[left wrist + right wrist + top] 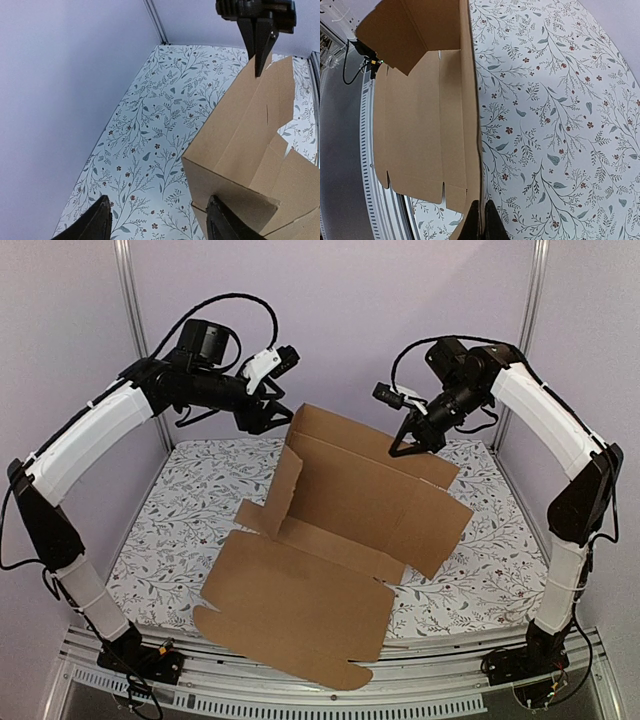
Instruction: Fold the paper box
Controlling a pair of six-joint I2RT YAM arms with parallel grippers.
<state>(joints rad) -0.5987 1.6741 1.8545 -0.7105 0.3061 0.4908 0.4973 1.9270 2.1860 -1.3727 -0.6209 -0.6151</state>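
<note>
The paper box (340, 500) is a brown cardboard sheet partly raised in the middle of the floral mat: a back wall and a left side flap stand up, and a large lid panel lies flat toward the front. My right gripper (403, 447) is shut on the top edge of the back wall, which its wrist view shows as a thin cardboard edge (475, 125) pinched between the closed jaws (482, 220). My left gripper (268, 423) is open above the box's back left corner (240, 150); its right finger (222, 222) is close to the corner wall.
A floral mat (170, 530) covers the table. Metal frame posts (128, 300) stand at the back corners and a slotted rail (300, 702) runs along the front edge. The lid panel overhangs the mat's front edge. The right gripper (258, 67) shows in the left wrist view.
</note>
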